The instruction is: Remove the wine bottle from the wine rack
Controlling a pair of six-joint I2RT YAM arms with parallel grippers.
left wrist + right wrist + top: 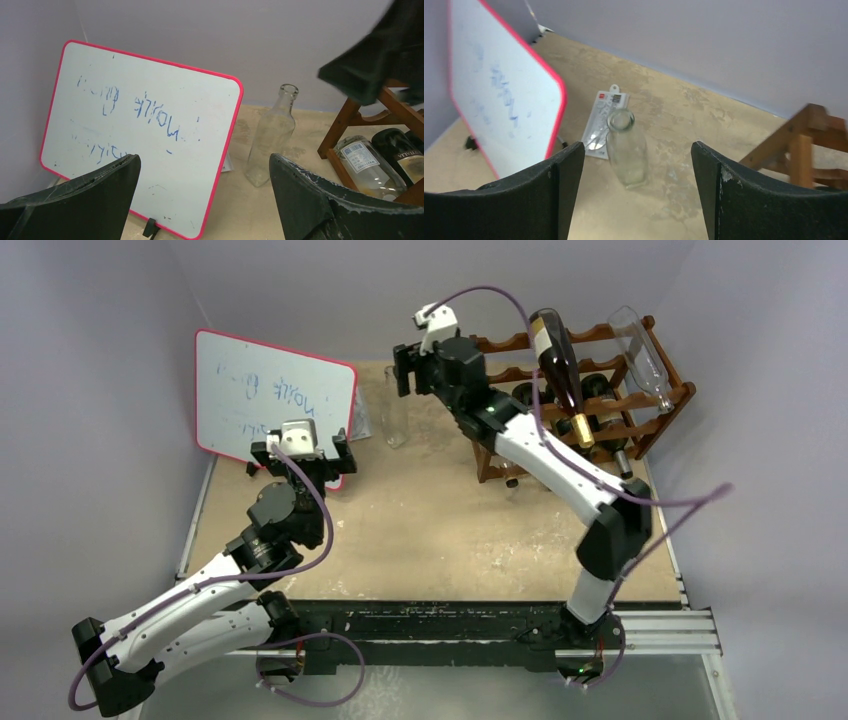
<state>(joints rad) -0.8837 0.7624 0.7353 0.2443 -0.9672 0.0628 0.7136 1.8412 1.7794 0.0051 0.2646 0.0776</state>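
A: L gripper (303, 455)?
B: Wide open, empty, by the whiteboard (270, 390).
A: Bottle (395, 418)?
B: Upright on the table (420, 530), btw board & rack (680, 392) (clear glass, no cap). R gripper (638, 150) over it, jaws apart, holding nothing.

Scrawl on the whiteboard (140, 135) is unreadable — the right arm (545, 455) hides part of the wine rack (683, 393).

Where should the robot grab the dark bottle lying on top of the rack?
Probably around the dark bottle at its wide middle, coming from above: it lies slanted across the wine rack top, body labelled, gold neck low near the rails.
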